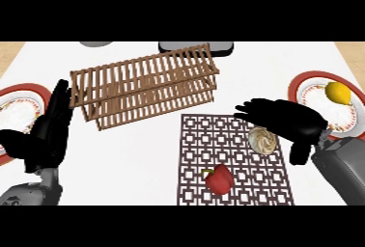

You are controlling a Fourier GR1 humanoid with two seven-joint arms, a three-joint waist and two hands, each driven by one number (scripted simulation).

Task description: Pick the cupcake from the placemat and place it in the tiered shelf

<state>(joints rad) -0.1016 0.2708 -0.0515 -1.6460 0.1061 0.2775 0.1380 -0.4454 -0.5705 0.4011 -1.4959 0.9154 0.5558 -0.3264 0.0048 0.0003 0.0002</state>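
The cupcake, pale with swirled frosting, sits on the right side of the brown patterned placemat. My right hand hovers just above and to the right of it, fingers spread and slightly bent, holding nothing. The wooden slatted tiered shelf stands behind the placemat, to the upper left. At the left edge my left hand rests open with fingers pointing up.
A red bell pepper lies on the placemat near its front. A red-rimmed plate at the right holds a lemon. Another red-rimmed plate is at the left. Grey objects sit at the back edge.
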